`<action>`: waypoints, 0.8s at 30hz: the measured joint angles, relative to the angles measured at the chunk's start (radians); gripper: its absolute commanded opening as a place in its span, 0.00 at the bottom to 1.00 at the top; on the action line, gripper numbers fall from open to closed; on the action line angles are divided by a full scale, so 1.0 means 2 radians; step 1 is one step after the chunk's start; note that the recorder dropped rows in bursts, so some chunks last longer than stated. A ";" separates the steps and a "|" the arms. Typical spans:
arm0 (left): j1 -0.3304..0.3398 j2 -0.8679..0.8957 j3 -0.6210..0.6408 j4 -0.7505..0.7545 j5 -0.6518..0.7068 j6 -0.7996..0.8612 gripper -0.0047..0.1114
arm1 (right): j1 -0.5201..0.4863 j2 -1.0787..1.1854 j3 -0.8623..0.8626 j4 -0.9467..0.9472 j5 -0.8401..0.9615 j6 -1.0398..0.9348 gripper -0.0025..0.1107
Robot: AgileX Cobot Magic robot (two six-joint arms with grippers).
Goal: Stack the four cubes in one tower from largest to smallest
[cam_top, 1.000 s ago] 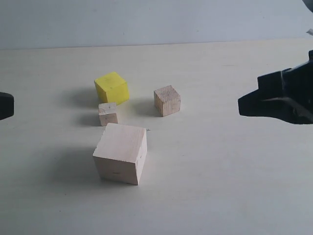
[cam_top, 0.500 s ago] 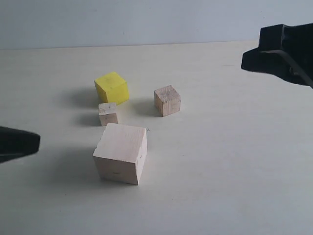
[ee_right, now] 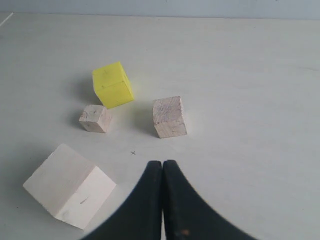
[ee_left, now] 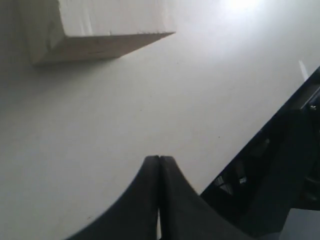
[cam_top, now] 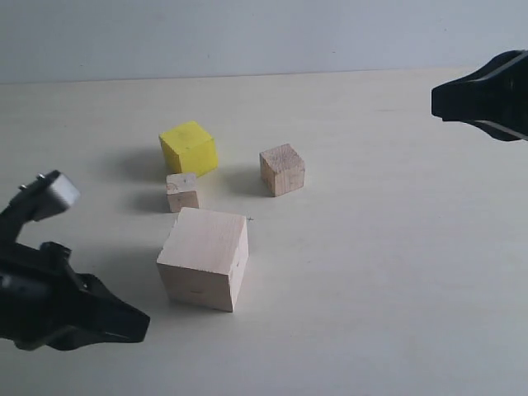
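Nothing is stacked yet: the large pale wood cube (cam_top: 204, 257) sits at the front, the smallest pale wood cube (cam_top: 182, 191) just behind it, the bright yellow cube (cam_top: 189, 148) close beyond, and the brownish wood cube (cam_top: 282, 169) apart to one side. The left gripper (ee_left: 159, 161) and right gripper (ee_right: 162, 164) are both pinched shut, empty. Yellow goes first, I'd say: spread the jaws before descending, square them to its turned faces, avoid the tiny neighbour. The right wrist view takes in all four; the left sees only the big cube's corner

Most likely a robot lab: a bare pale table (cam_top: 388, 313) before a blank light wall (cam_top: 247, 33), with a black left tool (cam_top: 142, 322) and right tool (cam_top: 437, 101) reaching over it
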 measured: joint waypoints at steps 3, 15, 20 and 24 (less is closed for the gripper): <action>-0.048 0.038 -0.002 -0.007 -0.052 0.000 0.04 | 0.000 0.000 0.000 -0.001 0.000 0.000 0.02; -0.085 0.172 -0.076 0.008 -0.165 0.025 0.04 | 0.000 0.000 0.000 0.007 0.006 -0.011 0.02; -0.086 0.192 -0.099 0.020 -0.196 0.038 0.04 | 0.000 0.001 0.000 0.009 0.011 -0.011 0.02; -0.086 0.214 -0.120 0.020 -0.201 0.050 0.04 | 0.000 0.001 0.000 0.009 0.011 -0.011 0.02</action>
